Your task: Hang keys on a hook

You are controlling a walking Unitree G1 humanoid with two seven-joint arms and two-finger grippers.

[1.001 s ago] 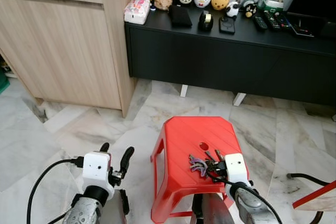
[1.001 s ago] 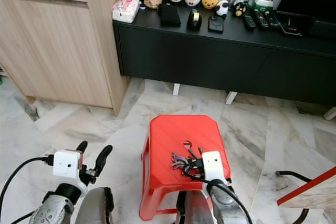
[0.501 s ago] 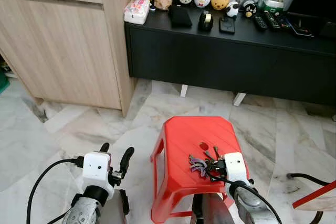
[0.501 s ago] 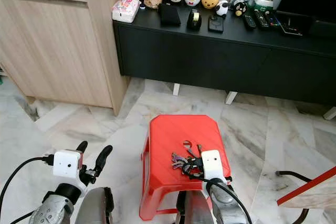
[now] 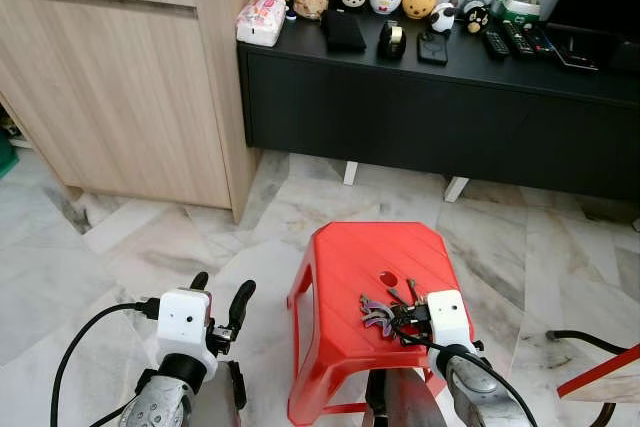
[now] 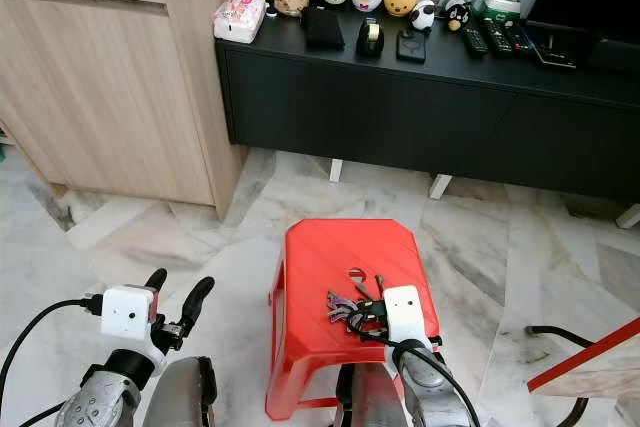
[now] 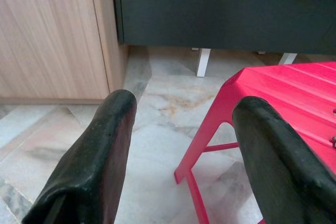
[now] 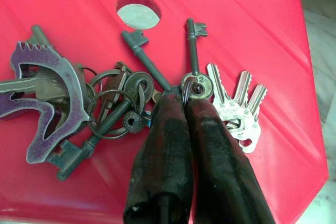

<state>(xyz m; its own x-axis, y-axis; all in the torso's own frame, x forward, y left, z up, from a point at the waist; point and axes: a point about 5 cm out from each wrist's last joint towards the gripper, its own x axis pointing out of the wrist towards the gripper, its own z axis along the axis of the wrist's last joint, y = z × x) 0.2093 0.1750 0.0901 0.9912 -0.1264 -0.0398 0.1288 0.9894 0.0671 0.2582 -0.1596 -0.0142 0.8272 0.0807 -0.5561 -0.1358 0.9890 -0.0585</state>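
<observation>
We have the right gripper [image 8: 185, 109] pinched on the keys [image 8: 131, 103] atop the red stool [image 5: 350, 257]; left gripper [image 7: 181, 124] spread, idle.

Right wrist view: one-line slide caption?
Right gripper pinched shut on the key bunch lying on the red stool.

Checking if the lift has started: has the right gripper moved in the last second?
No. The right gripper, shut on the keys, sits at the same spot beside the hole in the red stool.
</observation>
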